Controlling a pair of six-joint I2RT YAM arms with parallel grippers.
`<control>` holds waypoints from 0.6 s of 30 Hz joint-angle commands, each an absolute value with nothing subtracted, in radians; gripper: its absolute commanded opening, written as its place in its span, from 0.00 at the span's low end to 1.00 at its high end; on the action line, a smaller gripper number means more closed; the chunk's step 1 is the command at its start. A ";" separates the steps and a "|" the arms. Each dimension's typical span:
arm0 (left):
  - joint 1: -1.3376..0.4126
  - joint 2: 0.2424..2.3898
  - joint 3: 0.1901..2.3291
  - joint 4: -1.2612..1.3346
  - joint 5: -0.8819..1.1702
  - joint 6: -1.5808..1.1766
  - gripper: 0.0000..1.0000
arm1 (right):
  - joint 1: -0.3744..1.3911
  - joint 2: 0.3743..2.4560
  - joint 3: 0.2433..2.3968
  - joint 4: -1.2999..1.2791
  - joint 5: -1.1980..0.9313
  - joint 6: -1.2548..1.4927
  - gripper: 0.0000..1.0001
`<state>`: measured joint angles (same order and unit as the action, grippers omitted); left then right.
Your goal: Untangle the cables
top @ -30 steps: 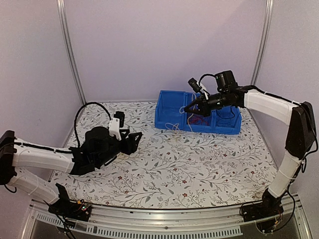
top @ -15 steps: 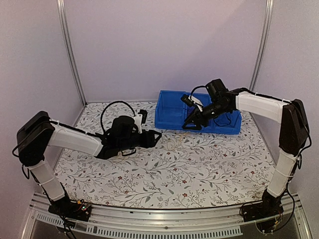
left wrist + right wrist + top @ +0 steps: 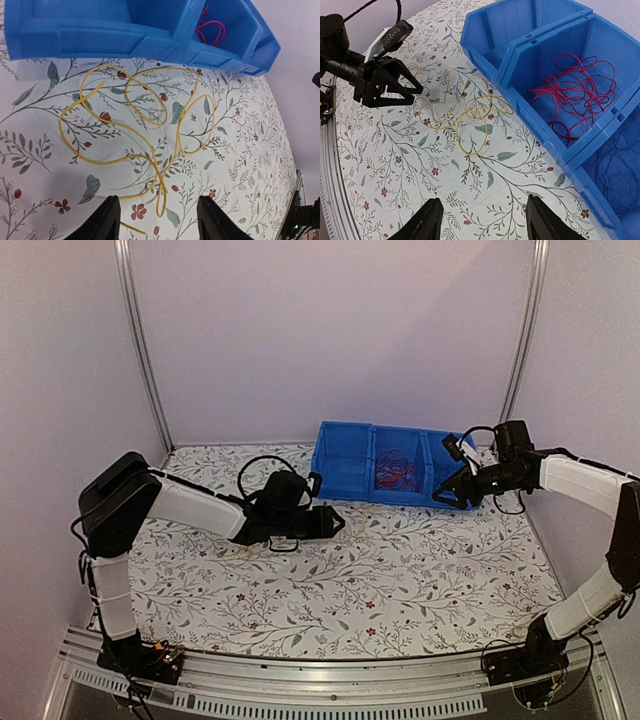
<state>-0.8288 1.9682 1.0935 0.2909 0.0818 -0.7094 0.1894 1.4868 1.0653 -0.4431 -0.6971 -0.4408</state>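
Note:
A yellow cable (image 3: 162,187) lies in loose loops on the table just in front of the blue bin (image 3: 100,35). Its near loop runs between the fingers of my open left gripper (image 3: 158,198), which hovers low over it (image 3: 335,523). Red cables (image 3: 575,95) sit tangled in the bin's middle compartment (image 3: 397,470). Thin dark-blue cables (image 3: 615,175) fill the right compartment. My right gripper (image 3: 483,199) is open and empty above bare table, right of the yellow cable (image 3: 470,154) and at the bin's right front corner (image 3: 448,495).
The blue bin (image 3: 345,475) stands at the back of the flowered table, with its left compartment empty. A thick black arm cable (image 3: 262,465) arches over the left wrist. White walls and metal posts close in the table's back and sides.
The right gripper has opened and drawn back to the right, off the bin. The left arm has stretched right, bringing its gripper to the yellow cable, with its jaws slightly narrower.

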 commanded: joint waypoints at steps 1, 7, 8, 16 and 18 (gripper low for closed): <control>-0.821 2.035 1.191 0.198 0.080 -0.755 0.51 | 0.152 1.402 0.947 -0.303 -0.751 -0.410 0.61; -0.823 2.173 1.365 0.063 0.104 -0.746 0.49 | 0.096 1.390 0.936 -0.282 -0.774 -0.408 0.61; -0.825 2.197 1.404 0.017 0.095 -0.747 0.49 | 0.095 1.391 0.934 -0.281 -0.775 -0.408 0.61; -0.835 2.316 1.607 -0.223 0.053 -0.742 0.31 | 0.091 1.403 0.928 -0.274 -0.780 -0.413 0.61; -0.835 2.321 1.607 -0.200 0.079 -0.739 0.19 | 0.091 1.406 0.928 -0.272 -0.779 -0.414 0.61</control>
<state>-0.8310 2.2929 1.5925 -0.1173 0.0669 -0.7437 0.0956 1.4124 0.9352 -0.2966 -0.7593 -0.4160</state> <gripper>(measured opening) 0.271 0.610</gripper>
